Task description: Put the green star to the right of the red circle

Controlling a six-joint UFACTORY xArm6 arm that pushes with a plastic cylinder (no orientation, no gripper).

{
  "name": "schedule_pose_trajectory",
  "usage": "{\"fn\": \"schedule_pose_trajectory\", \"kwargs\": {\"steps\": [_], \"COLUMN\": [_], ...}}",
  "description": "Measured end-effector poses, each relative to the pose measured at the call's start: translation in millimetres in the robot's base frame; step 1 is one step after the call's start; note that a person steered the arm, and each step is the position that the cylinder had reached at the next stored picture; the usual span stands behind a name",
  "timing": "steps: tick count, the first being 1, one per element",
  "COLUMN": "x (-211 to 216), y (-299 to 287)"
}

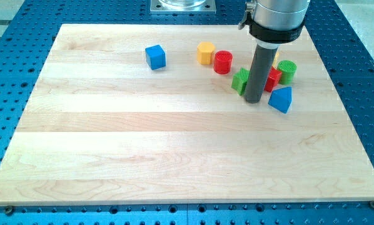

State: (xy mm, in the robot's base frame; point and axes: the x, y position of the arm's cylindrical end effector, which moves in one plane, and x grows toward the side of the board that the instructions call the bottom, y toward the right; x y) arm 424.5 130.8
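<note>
tip [254, 100] down on the wooden counter [174, 156], just right of the green star [240, 81] and touching or nearly touching it. no pincer fitted, only a bare rod. star just below-right of the red circle [223, 62]. yellow block [205, 53] beside the circle's left. red block [273, 79], green cylinder [287, 71] and blue triangle [281, 99] right of the rod. blue cube [155, 56] apart at the view's left. no readable writing.
</note>
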Motion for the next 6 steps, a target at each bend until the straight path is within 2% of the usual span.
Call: {"fn": "schedule_pose_trajectory", "kwargs": {"steps": [1, 2, 3, 4, 5, 6], "x": [6, 32, 32, -24, -61, -57], "y": [-4, -16, -16, -13, -13, -14]}}
